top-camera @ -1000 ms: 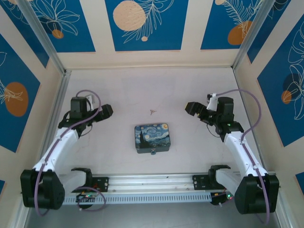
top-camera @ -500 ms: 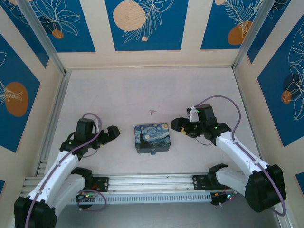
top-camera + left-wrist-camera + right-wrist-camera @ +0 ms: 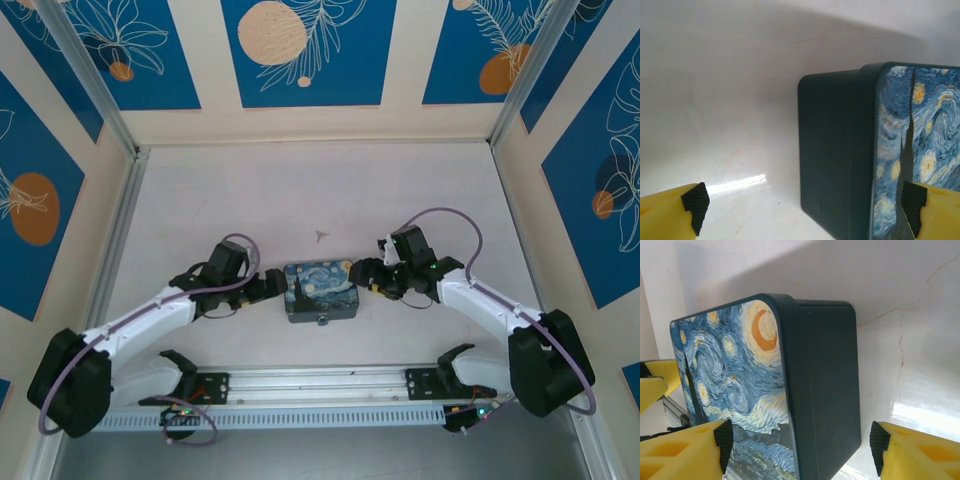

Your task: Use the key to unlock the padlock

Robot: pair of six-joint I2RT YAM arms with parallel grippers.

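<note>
Both arms flank the Starry Night tin (image 3: 320, 288), one at each short end, so the step in hand looks like steadying the tin before the lock is worked. The left gripper (image 3: 270, 287) sits at the tin's left end, jaws spread wide and holding nothing. In its wrist view the tin's corner stands between the two pads, clear of both. The right gripper (image 3: 366, 277) sits at the tin's right end, jaws also apart and straddling the wall. As far as its wrist view lets me judge, it grips nothing.

The padlock (image 3: 323, 320) hangs at the middle of the tin's near wall, too small here to read its shackle. The key (image 3: 320, 235) lies on the table (image 3: 230, 190) beyond the tin's far wall, well apart from it.

To do this well:
- Press on the two ends evenly, so the tin neither twists nor slides.
- Keep the fingers off the near wall where the padlock sits.
- Let one arm alone hold the tin, so the other can go for the key.
</note>
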